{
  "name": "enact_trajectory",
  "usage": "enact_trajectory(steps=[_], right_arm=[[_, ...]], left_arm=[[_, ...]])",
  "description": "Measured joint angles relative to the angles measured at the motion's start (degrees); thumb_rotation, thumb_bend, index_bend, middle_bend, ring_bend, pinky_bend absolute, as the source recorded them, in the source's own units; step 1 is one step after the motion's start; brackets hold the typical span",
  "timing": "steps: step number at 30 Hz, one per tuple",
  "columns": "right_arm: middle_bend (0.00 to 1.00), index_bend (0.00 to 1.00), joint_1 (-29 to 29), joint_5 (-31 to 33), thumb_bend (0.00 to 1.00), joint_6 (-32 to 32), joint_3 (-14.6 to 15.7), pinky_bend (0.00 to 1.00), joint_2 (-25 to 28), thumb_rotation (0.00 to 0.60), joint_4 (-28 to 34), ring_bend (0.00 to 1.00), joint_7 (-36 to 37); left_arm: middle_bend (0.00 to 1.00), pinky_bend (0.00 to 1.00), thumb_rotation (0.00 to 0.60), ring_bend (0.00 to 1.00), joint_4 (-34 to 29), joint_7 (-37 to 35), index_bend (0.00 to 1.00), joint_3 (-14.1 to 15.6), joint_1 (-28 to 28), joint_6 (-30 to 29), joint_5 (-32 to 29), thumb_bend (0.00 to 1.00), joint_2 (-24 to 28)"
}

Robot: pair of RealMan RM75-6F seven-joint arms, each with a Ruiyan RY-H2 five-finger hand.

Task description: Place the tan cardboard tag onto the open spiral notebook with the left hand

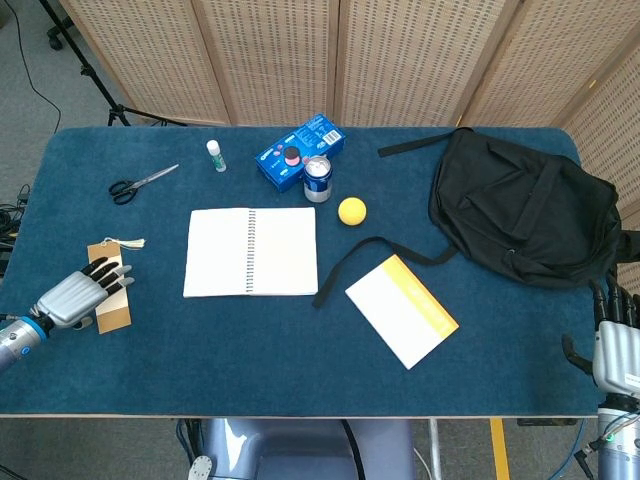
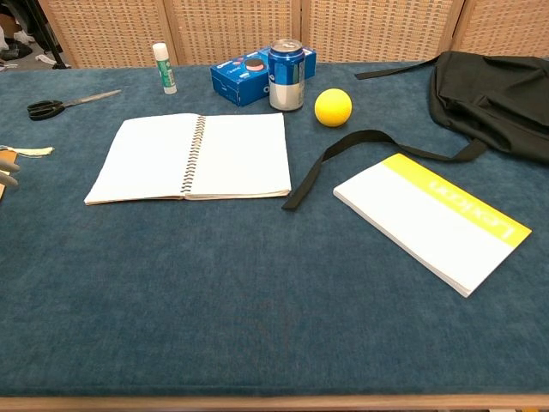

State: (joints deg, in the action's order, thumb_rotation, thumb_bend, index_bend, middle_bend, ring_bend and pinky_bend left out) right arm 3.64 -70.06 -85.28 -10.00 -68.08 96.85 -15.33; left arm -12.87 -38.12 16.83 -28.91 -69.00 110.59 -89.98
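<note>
The tan cardboard tag (image 1: 116,314) lies flat on the blue cloth at the table's left edge, with its string (image 1: 130,242) trailing off its far end. My left hand (image 1: 75,294) lies over the tag's left side, fingers stretched out and apart, gripping nothing. In the chest view only its fingertips (image 2: 7,167), the string (image 2: 30,152) and a bit of the tag show at the left border. The open spiral notebook (image 1: 250,252) (image 2: 193,156) lies flat to the right of the tag, its pages blank. My right hand (image 1: 614,345) hangs off the table's near right corner, fingers apart and empty.
Scissors (image 1: 140,183) and a glue stick (image 1: 216,155) lie beyond the tag. A blue box (image 1: 298,152), a can (image 1: 317,179) and a yellow ball (image 1: 351,211) stand behind the notebook. A yellow-and-white pad (image 1: 402,310) and a black backpack (image 1: 525,210) with a strap (image 1: 355,258) fill the right.
</note>
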Motion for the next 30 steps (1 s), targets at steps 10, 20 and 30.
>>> enact_trajectory(steps=[10,20,30], right_arm=[[0.00,0.00,0.07,0.03,0.36,0.09,0.20,0.00,0.08,0.600,0.18,0.00,-0.24],[0.00,0.00,-0.01,0.01,0.36,-0.06,0.34,0.00,0.32,0.600,0.72,0.00,-0.27],[0.00,0.00,-0.06,-0.27,0.36,-0.18,0.50,0.00,0.56,0.600,1.00,0.00,-0.09]], left_arm=[[0.00,0.00,0.600,0.00,-0.49,0.37,0.07,1.58,0.59,-2.58,0.18,0.29,0.88],[0.00,0.00,0.600,0.00,-0.97,1.01,0.31,2.22,0.39,-2.52,-0.24,0.30,0.88],[0.00,0.00,0.600,0.00,-1.12,1.31,0.39,2.39,0.79,-3.61,-0.89,0.30,0.74]])
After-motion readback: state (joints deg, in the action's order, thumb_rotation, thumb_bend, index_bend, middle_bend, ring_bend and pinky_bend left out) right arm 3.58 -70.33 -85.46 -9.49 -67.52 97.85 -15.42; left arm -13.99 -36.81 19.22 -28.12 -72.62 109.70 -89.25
